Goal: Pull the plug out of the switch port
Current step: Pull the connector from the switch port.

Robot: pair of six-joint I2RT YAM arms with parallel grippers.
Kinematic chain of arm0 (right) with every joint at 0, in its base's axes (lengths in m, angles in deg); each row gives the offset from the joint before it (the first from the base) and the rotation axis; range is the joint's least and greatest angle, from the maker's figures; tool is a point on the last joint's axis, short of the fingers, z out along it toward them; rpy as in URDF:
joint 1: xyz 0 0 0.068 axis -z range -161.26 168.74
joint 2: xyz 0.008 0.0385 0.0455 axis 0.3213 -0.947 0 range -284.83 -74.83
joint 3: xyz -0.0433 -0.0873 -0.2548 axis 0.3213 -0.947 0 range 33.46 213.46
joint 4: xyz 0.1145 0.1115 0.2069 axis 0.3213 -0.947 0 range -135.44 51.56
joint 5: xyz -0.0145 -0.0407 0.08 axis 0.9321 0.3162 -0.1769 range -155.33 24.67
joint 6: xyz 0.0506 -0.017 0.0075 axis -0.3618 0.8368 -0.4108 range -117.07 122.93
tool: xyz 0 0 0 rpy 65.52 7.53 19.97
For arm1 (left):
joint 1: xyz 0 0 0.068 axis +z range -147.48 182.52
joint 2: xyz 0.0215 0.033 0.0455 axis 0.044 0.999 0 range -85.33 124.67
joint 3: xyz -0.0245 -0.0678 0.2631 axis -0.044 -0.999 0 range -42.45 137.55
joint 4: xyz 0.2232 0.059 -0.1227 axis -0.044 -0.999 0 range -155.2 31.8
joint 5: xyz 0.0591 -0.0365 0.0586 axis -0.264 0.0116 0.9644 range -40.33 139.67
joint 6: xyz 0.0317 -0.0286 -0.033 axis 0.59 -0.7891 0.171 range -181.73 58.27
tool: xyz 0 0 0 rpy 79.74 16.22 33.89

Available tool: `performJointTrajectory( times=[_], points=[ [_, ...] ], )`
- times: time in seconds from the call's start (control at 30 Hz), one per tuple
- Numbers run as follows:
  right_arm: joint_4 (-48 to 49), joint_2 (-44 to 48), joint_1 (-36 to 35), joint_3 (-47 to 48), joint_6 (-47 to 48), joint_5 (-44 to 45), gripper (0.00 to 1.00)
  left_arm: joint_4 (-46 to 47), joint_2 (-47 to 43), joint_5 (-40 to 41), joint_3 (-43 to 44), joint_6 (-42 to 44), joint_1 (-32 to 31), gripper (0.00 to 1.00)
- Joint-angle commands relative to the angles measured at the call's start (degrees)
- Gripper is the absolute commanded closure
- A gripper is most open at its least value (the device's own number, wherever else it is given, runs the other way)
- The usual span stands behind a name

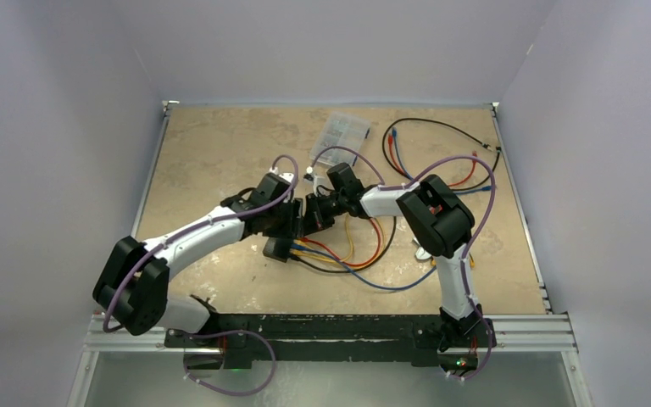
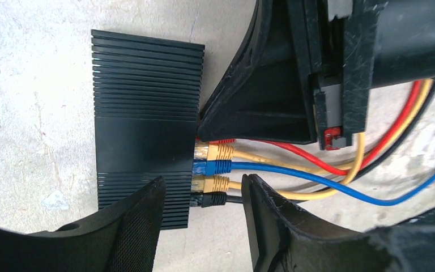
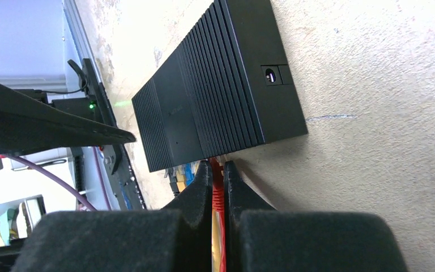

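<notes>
The switch [image 2: 144, 119] is a flat black ribbed box lying on the table, also seen in the right wrist view [image 3: 215, 96] and from above [image 1: 276, 248]. Red, yellow, blue, yellow and black plugs sit in a row in its ports. My right gripper [image 3: 217, 168] is shut on the red plug [image 3: 217, 190] right at the port, and it hides most of that plug [image 2: 222, 139] in the left wrist view. My left gripper [image 2: 204, 184] is open over the switch's near corner. One of its fingers [image 2: 139, 215] lies over the box and the other beside the black plug [image 2: 212, 199].
Coloured cables [image 2: 317, 170] run from the ports across the table toward the right arm. A clear compartment case [image 1: 345, 131] lies at the back. More loose cables [image 1: 441, 153] lie at the back right. The right arm's body [image 2: 294, 68] crowds the switch's port side.
</notes>
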Motion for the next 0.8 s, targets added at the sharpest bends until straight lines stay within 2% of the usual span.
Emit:
performJointTrajectory(
  times=[0.0,0.2,0.43,0.63,0.77],
  points=[
    [-0.28,-1.08,-0.38,-0.50,-0.03,1.66,1.00,-2.14,3.14,7.67,2.42,1.87,-3.60,0.48],
    [-0.19,-1.18,-0.49,-1.07,-0.03,1.64,1.00,-6.44,7.25,16.41,4.15,0.76,-7.16,0.53],
    [-0.81,-1.23,-0.41,-0.91,0.39,1.66,1.00,-8.97,9.29,21.51,4.58,-0.23,-7.73,0.60],
    [-1.28,-0.80,-0.34,-1.25,0.59,1.19,1.00,-13.18,12.47,27.84,5.10,-1.17,-7.75,0.61],
    [-1.16,-0.57,-0.39,-1.58,0.61,1.23,1.00,-13.59,13.66,28.90,4.93,-1.34,-7.71,0.60]
  ],
)
